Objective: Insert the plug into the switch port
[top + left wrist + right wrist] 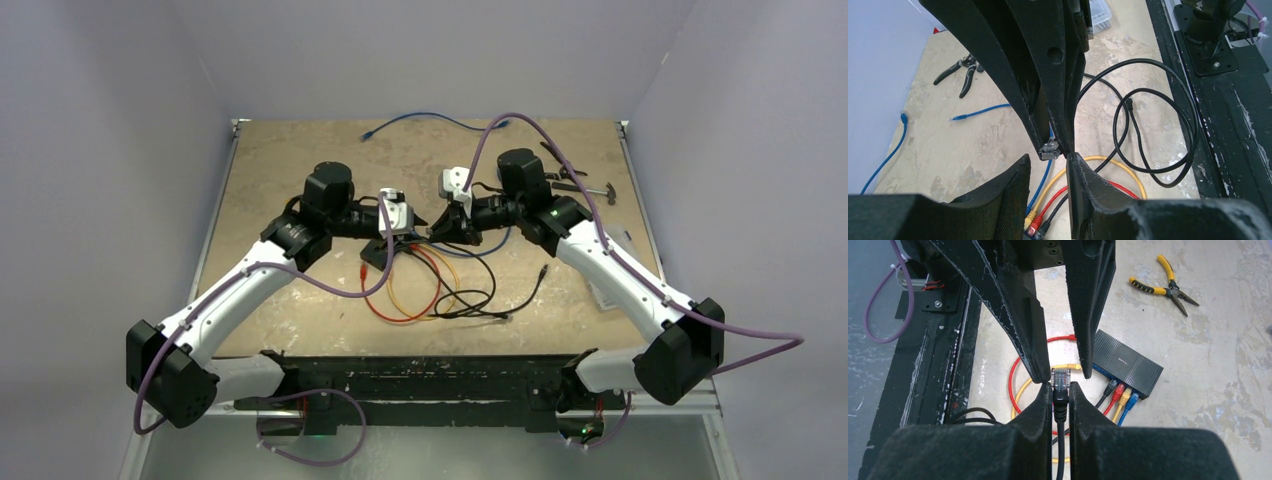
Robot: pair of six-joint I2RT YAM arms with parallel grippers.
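Tan bench (300,170), loose cables on it. Right claw (1061,389) pinches plug (1061,376) by its black boot, clear tip sticking out. Left claw (1048,159) spread, tips either side of plug. Switch (1128,365) lies flat on bench nearby, four cables plugged in.

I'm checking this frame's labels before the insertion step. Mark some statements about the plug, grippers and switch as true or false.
1. The right gripper grips the black cable just behind its clear plug. True.
2. The plug sits in the switch. False: it is held off the table, apart from the switch.
3. Four cables, black, red, yellow and blue, run into the switch. True.
4. The left gripper is clamped on the plug. False: its fingers stand apart on either side of it.
5. The pliers near the switch have red handles. False: the handles are yellow.
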